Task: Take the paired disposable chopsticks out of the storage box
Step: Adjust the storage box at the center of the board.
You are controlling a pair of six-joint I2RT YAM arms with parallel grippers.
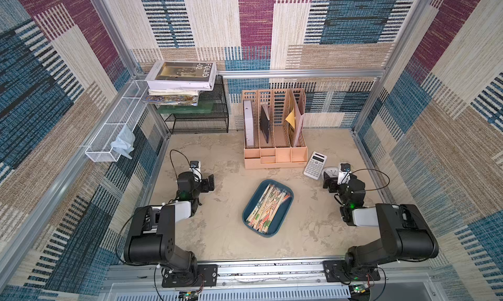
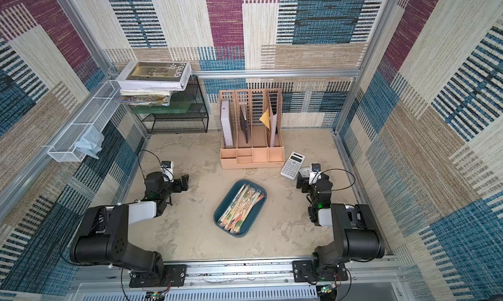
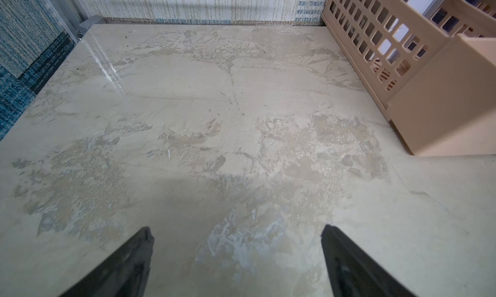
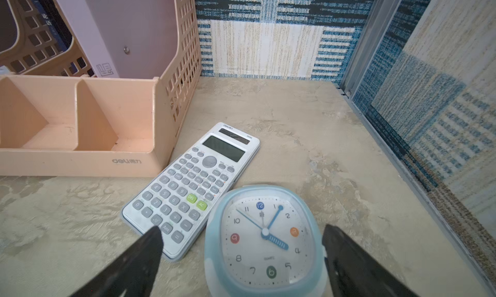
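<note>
Bare table [image 1: 217, 242] rings the storage box [image 1: 283, 214], mid-table between the 2 arms and well apart from both. The paired disposable chopsticks [image 1: 268, 207] lie heaped lengthwise inside it. The left gripper [image 3: 237, 231] is spread wide over bare surface. The right gripper [image 4: 241, 234] is spread wide and empty by a clock [image 4: 265, 236] beside a calculator [image 4: 193, 180]. The file organiser [image 1: 275, 155] stands farthest.
</note>
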